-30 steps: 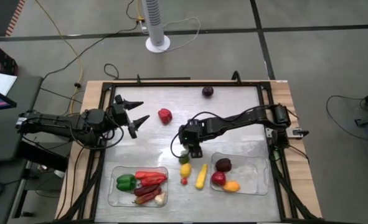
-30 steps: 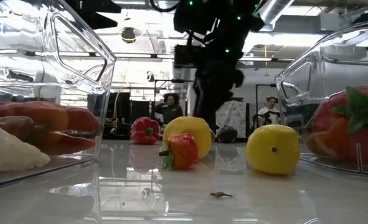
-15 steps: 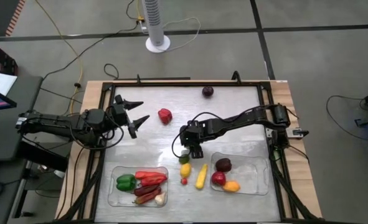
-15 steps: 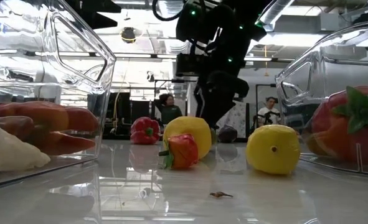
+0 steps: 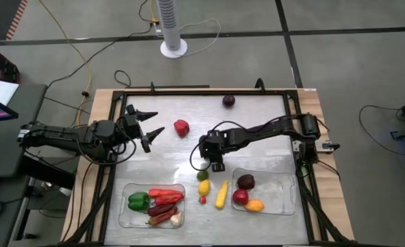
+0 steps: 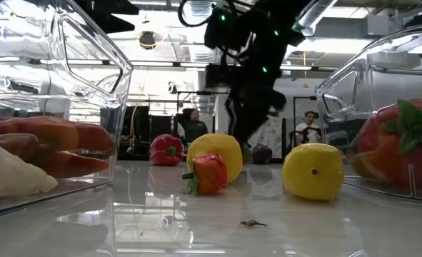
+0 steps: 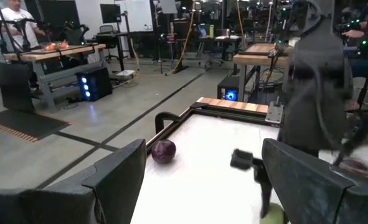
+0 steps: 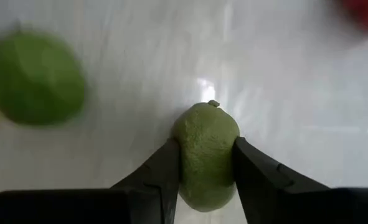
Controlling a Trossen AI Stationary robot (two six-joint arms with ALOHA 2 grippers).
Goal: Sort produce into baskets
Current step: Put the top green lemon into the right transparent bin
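Observation:
My right gripper (image 8: 207, 148) is shut on a small green lime-like fruit (image 8: 207, 158) near the table's middle; in the high view the gripper (image 5: 216, 165) covers it. A second green fruit (image 5: 202, 175) lies on the table beside it, next to a yellow lemon (image 5: 204, 186), a small red piece (image 5: 203, 200) and a yellow corn (image 5: 221, 195). A red pepper (image 5: 181, 127) and a purple plum (image 5: 229, 101) lie farther back. Two clear trays, the left one (image 5: 123, 206) and the right one (image 5: 286, 184), hold produce. My left gripper (image 5: 149, 123) is open and empty at the table's left. My right gripper pinches the green fruit by its two opposite sides (image 8: 185, 155) between its two fingers (image 8: 162, 177). The fingers point down at the table from above. The fruit's stem end (image 8: 213, 104) sticks out past the fingertips. Whether it is clear of the table does not show.
The left tray holds a green pepper (image 5: 138, 200), red peppers and chillies (image 5: 164, 197) and garlic. The right tray holds a dark plum (image 5: 246, 182), a red fruit (image 5: 240, 197) and an orange piece (image 5: 255, 204). A black frame (image 5: 188, 92) borders the table. People stand in the room behind.
My right gripper has barely moved. The other produce has stayed in place.

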